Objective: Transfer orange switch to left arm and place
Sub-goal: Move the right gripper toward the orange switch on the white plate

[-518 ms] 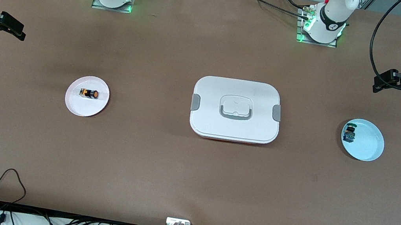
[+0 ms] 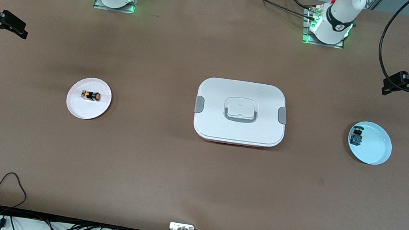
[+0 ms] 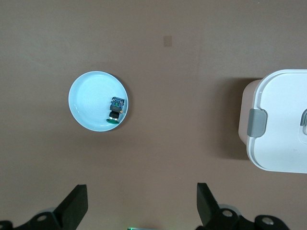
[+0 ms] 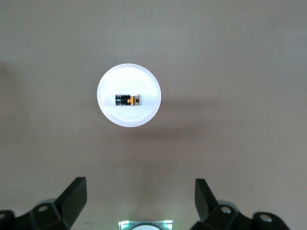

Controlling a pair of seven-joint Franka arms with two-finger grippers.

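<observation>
Judging by the layout, we have everything left: the orange switch lies on its white plate (right arm's end of the bench), both pincers, left pincer and right pincer, spread wide and empty, box midway.

Orange switch on white plate, box mid-table, blue plate toward left arm's end.

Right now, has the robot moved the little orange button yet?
Not yet. The tiny black switch with an orange cap lies on its white round plate. The right gripper and left gripper both hang open and empty. Pickup, handover around the big white box: all left.
</observation>
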